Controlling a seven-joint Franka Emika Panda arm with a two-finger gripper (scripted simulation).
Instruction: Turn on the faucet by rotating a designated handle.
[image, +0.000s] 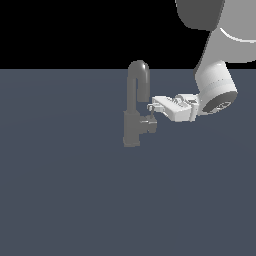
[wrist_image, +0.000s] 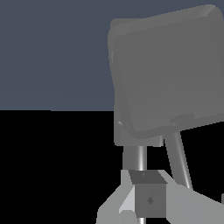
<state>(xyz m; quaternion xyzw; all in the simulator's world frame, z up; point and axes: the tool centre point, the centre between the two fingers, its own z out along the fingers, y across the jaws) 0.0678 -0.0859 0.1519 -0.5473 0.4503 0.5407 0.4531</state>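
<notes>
The faucet (image: 132, 127) is a matte grey tap on the dark floor, with a spout (image: 138, 70) arched over its thick base. The handle (image: 150, 125) is a short stub jutting toward the exterior view's right, and a thin lever rod (image: 151, 115) stands up from it. My gripper (image: 150, 106) reaches in from the exterior view's right and sits at the top of that rod. Its fingers look shut, with no gap between them. In the wrist view the handle's stub (wrist_image: 166, 74) fills the upper right, the lever rod (wrist_image: 141, 159) runs to my gripper (wrist_image: 150, 194), and the dark pads (wrist_image: 151, 199) touch the rod.
The white arm (image: 216, 87) hangs in from the upper part of the exterior view's right. A flat dark blue-grey floor (image: 65, 190) spreads around the faucet. A second thin grey bar (wrist_image: 177, 157) runs beside the lever rod in the wrist view.
</notes>
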